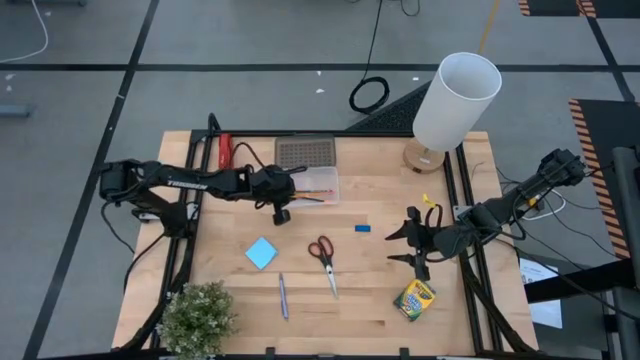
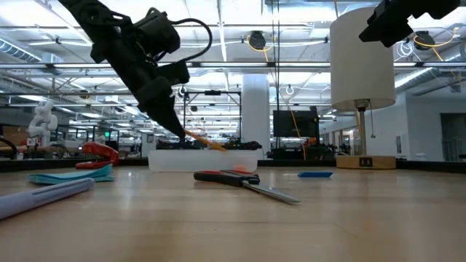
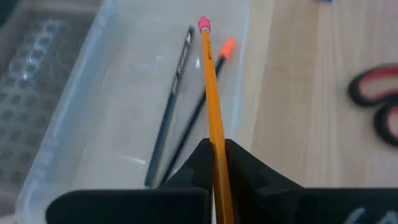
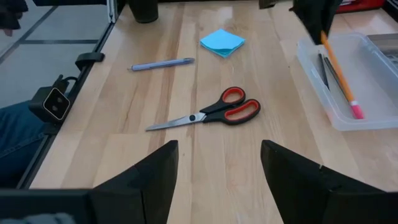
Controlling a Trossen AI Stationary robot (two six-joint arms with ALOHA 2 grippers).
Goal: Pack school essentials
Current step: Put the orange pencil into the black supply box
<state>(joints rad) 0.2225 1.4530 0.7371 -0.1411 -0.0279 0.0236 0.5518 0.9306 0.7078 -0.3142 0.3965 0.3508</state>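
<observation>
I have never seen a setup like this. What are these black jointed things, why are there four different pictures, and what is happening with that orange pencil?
The black things are two robot arms at a wooden table, each ending in a two-finger gripper. One picture looks straight down, one looks level across the tabletop, and the other two come from cameras on each arm's wrist.

The left gripper is shut on an orange pencil and holds it over a clear plastic box, where two darker pencils already lie. The right gripper is open, holds nothing and hangs above the table's right side.

On the table lie red-handled scissors, a blue note pad, a pen, a small blue eraser and a crayon box. A lamp and a small plant stand near the edges.
</observation>
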